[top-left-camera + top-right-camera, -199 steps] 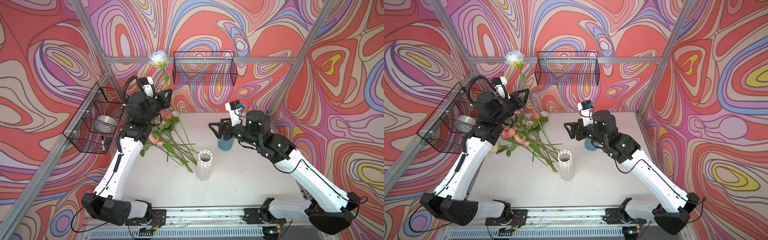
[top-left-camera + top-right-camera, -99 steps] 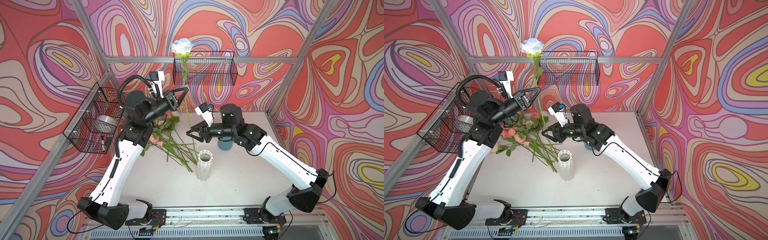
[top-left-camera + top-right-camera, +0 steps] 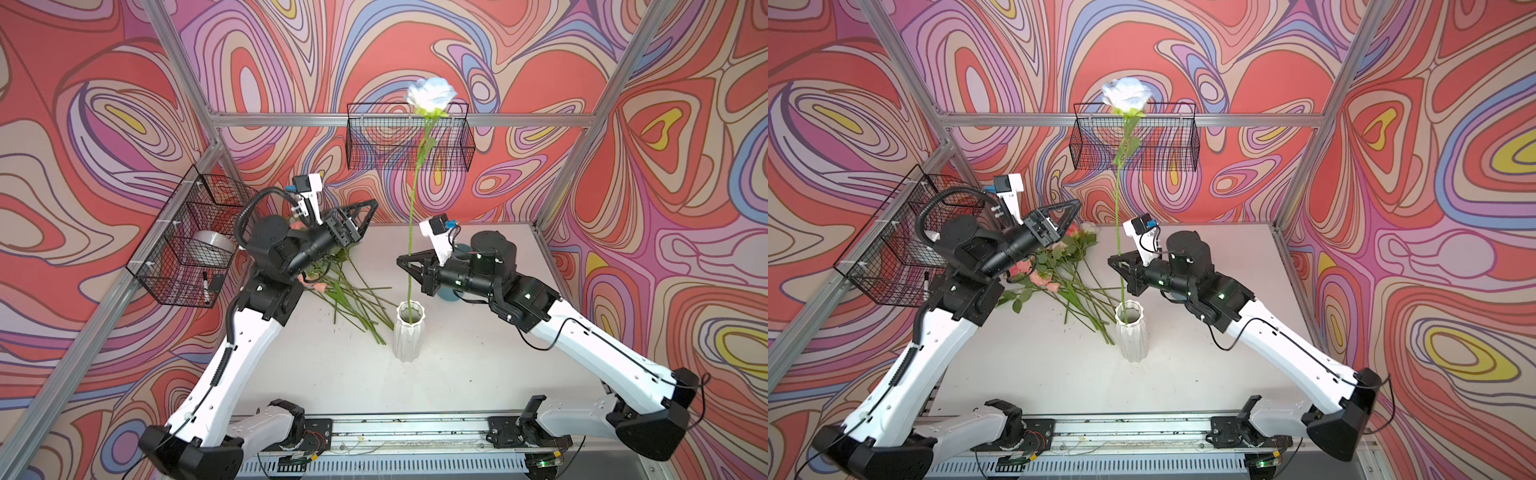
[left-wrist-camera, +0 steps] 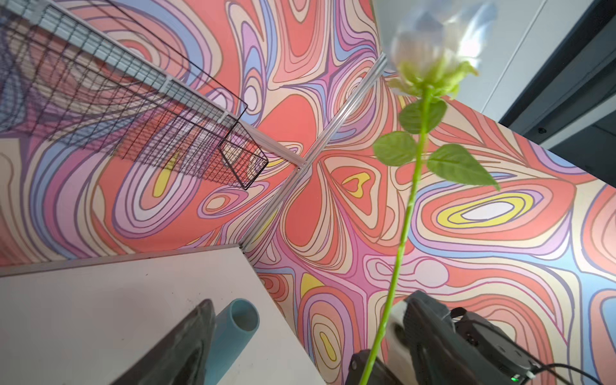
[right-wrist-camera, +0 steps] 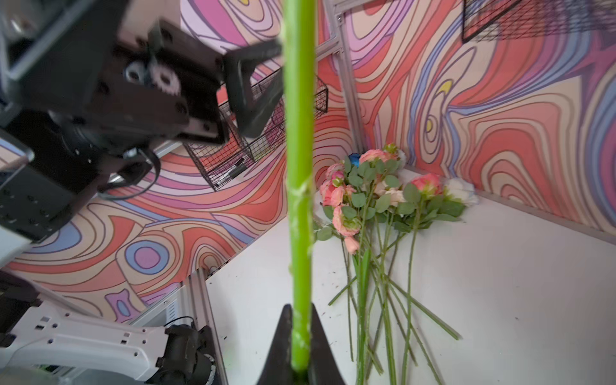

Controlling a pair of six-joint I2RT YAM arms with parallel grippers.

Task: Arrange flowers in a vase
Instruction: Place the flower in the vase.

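Observation:
A pale blue rose [image 3: 430, 93] [image 3: 1127, 93] stands upright on its long green stem [image 5: 300, 166]. The stem's lower end reaches into the mouth of the white ribbed vase [image 3: 409, 332] [image 3: 1131, 332]. My right gripper [image 3: 409, 262] [image 3: 1120, 262] [image 5: 301, 346] is shut on the stem a little above the vase. Left of the stem and apart from it, my left gripper [image 3: 365, 216] [image 3: 1073, 216] is open with nothing in it. Both of its fingers [image 4: 186, 346] show in the left wrist view. The other flowers [image 3: 340, 282] [image 3: 1059, 270] [image 5: 376, 200] lie in a heap on the table under the left arm.
A teal cup [image 4: 233, 333] [image 3: 451, 293] stands behind the right gripper. One wire basket [image 3: 409, 137] hangs on the back wall. Another basket [image 3: 191, 241] on the left wall holds a tape roll and a marker.
The rose has travelled right from above the heap to over the vase. My right gripper has shut on its stem, and my left gripper has opened and let go.

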